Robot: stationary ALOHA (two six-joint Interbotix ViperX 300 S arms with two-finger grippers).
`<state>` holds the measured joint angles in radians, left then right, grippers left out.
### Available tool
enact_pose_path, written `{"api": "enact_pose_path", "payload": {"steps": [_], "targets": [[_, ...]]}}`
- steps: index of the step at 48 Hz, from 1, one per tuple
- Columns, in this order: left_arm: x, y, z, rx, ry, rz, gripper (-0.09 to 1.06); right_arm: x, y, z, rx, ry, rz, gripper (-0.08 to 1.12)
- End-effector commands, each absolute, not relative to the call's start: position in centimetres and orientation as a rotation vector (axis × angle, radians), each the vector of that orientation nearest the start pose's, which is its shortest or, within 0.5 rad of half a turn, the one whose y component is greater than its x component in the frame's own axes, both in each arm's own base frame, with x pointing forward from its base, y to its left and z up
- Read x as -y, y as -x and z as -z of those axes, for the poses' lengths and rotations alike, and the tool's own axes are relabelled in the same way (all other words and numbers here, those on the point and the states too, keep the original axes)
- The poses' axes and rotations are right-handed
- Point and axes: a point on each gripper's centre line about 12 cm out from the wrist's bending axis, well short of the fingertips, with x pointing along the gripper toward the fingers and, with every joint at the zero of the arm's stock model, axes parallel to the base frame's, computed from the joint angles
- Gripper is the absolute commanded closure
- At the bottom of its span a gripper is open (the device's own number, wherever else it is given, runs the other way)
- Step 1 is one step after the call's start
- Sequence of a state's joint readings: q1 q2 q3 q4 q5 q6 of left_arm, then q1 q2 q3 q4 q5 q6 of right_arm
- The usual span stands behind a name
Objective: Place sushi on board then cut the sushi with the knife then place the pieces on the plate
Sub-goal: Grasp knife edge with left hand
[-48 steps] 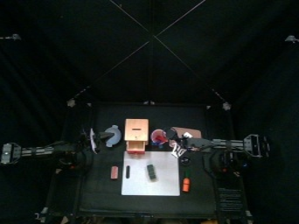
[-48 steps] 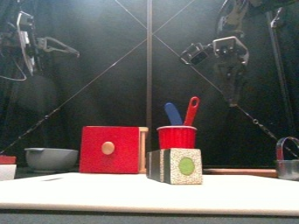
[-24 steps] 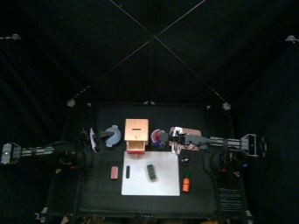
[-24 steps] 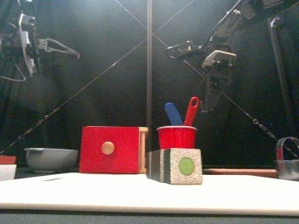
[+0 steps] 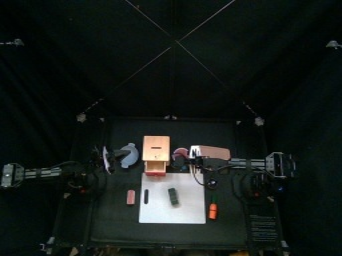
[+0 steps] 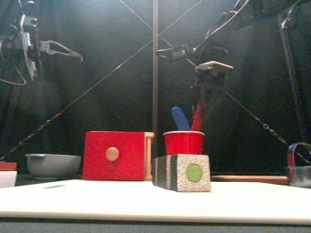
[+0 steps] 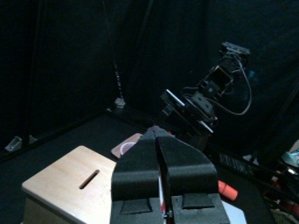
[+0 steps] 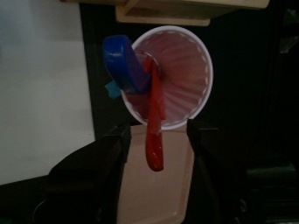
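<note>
The sushi roll (image 5: 174,197) (image 6: 183,172), dark green with a speckled end, lies on the white board (image 5: 191,210). Behind it stands the red cup (image 6: 185,143) (image 8: 177,74) holding a blue knife (image 6: 177,118) (image 8: 124,63) and a red knife (image 6: 198,113) (image 8: 152,131). My right gripper (image 6: 205,91) (image 8: 156,133) hangs open just above the cup, its jaws either side of the red knife's handle without closing on it. The pink plate (image 8: 163,197) lies under it. High at the left, my left gripper (image 7: 166,166) rests shut and empty.
A wooden box with a red drawer front (image 6: 115,156) (image 5: 158,155) stands left of the cup, and a blue-grey bowl (image 6: 53,165) left of that. The metal cutter (image 6: 300,166) is at the far right. Small toys lie left (image 5: 131,197) and right (image 5: 213,210) of the board.
My right gripper has moved left until it is over the red cup and around the red knife's handle. The left arm and the sushi have stayed put.
</note>
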<state>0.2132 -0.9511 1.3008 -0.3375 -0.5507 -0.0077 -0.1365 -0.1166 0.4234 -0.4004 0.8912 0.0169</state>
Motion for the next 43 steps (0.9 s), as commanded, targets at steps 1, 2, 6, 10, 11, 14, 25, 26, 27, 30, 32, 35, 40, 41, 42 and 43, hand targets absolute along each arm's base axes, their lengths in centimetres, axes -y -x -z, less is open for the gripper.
{"api": "enact_pose_path", "payload": {"steps": [1,2,6,10,11,14,25,26,27,30,32,35,40,41,42,43], "targets": [[-6.0,-18.1,-27.6,0.257,0.289,-0.354,0.91,8.5,-35.0,-25.2,-1.172,0.313,0.263,0.25],[-6.0,-18.1,-27.7,0.258,0.287,-0.354,0.91,8.5,-35.0,-25.3,-1.169,0.314,0.264,0.28],[-6.0,-18.1,-27.6,0.257,0.287,-0.356,0.91,8.4,-35.0,-25.2,-1.174,0.31,0.262,0.39],[-6.0,-18.1,-27.7,0.258,0.289,-0.354,0.91,8.4,-35.0,-25.0,-1.19,0.309,0.263,0.47],[-6.0,-18.1,-27.7,0.26,0.289,-0.353,0.91,8.5,-35.0,-25.0,-1.192,0.311,0.264,0.49],[-6.0,-18.1,-27.7,0.26,0.291,-0.355,0.91,8.5,-35.0,-24.9,-1.195,0.311,0.264,0.56],[-6.2,-18.0,-27.8,0.265,0.306,-0.364,0.91,8.8,-35.0,-26.3,-1.159,0.311,0.292,0.64],[-6.2,-18.0,-27.8,0.265,0.306,-0.366,0.91,8.9,-34.9,-26.6,-1.151,0.314,0.297,0.64],[-6.2,-18.0,-27.7,0.262,0.307,-0.368,0.91,8.9,-35.0,-27.0,-1.141,0.319,0.303,0.64],[-6.3,-18.0,-27.7,0.263,0.307,-0.374,0.91,9.1,-34.8,-28.4,-1.115,0.341,0.321,0.64],[-6.4,-18.0,-27.8,0.267,0.305,-0.375,0.91,9.4,-34.6,-29.4,-1.103,0.353,0.339,0.64],[-6.4,-18.0,-27.8,0.265,0.305,-0.376,0.91,10.0,-34.0,-31.5,-1.086,0.372,0.38,0.64],[-6.4,-18.0,-27.6,0.262,0.306,-0.377,0.91,10.6,-32.9,-34.4,-1.051,0.379,0.435,0.64],[-6.4,-18.0,-27.7,0.264,0.306,-0.377,0.91,10.6,-32.6,-35.0,-1.04,0.375,0.441,0.64],[-6.4,-18.0,-27.7,0.264,0.305,-0.376,0.91,10.6,-32.4,-35.6,-1.031,0.373,0.449,0.64],[-6.4,-18.0,-27.7,0.264,0.303,-0.376,0.91,10.7,-32.1,-36.0,-1.024,0.369,0.458,0.64]]}}
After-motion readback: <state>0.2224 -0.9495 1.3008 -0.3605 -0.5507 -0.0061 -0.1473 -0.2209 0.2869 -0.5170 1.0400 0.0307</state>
